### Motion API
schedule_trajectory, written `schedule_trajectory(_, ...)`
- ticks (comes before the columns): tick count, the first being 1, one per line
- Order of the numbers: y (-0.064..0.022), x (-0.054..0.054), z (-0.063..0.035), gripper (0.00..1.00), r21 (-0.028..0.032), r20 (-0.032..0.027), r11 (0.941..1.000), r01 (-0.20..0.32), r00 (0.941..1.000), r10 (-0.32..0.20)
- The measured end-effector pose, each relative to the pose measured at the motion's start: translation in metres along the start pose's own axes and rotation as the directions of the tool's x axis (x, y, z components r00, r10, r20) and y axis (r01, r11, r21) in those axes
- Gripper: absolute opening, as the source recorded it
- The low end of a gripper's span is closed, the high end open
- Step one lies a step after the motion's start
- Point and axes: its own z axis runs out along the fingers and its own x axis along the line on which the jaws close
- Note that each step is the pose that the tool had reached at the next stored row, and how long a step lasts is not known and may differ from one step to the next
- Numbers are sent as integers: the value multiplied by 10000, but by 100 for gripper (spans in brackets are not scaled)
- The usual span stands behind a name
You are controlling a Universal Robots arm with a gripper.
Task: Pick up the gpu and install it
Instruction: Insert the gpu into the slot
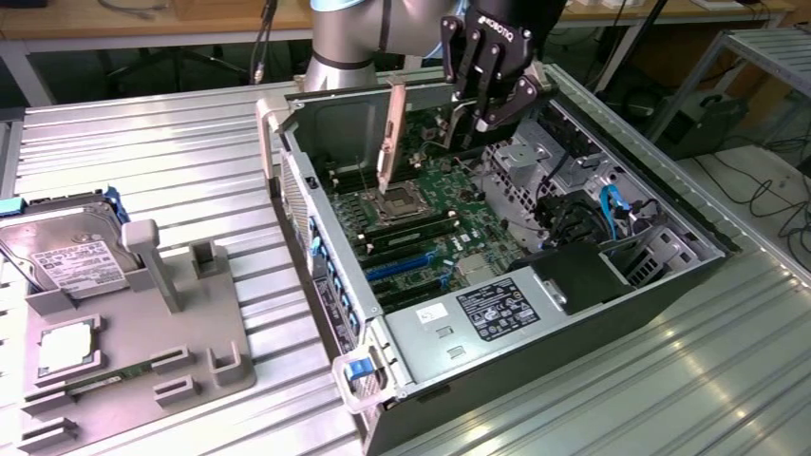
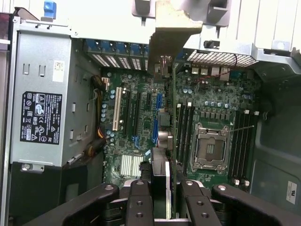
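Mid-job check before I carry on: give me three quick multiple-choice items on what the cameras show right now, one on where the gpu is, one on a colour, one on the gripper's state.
1. Where is the gpu?
A. lying on the grey fixture
B. held above the open computer case
C. flat on the ribbed table

2. What colour is the label on the power supply inside the case?
A. black with white print
B. plain yellow
C. red

3. What state is the gripper in?
A. open and holding nothing
B. shut on the hard drive
C. shut on the gpu

Answers:
1 B: the exterior view shows the card hanging edge-down over the motherboard.
2 A: both views show a black label with white print.
3 C: the wrist view shows the fingers pressed on either side of the card.
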Motion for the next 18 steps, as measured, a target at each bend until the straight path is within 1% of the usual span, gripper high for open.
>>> schedule_trajectory(18, -5, 0, 105, 28, -2, -1, 10000, 0, 10000, 0)
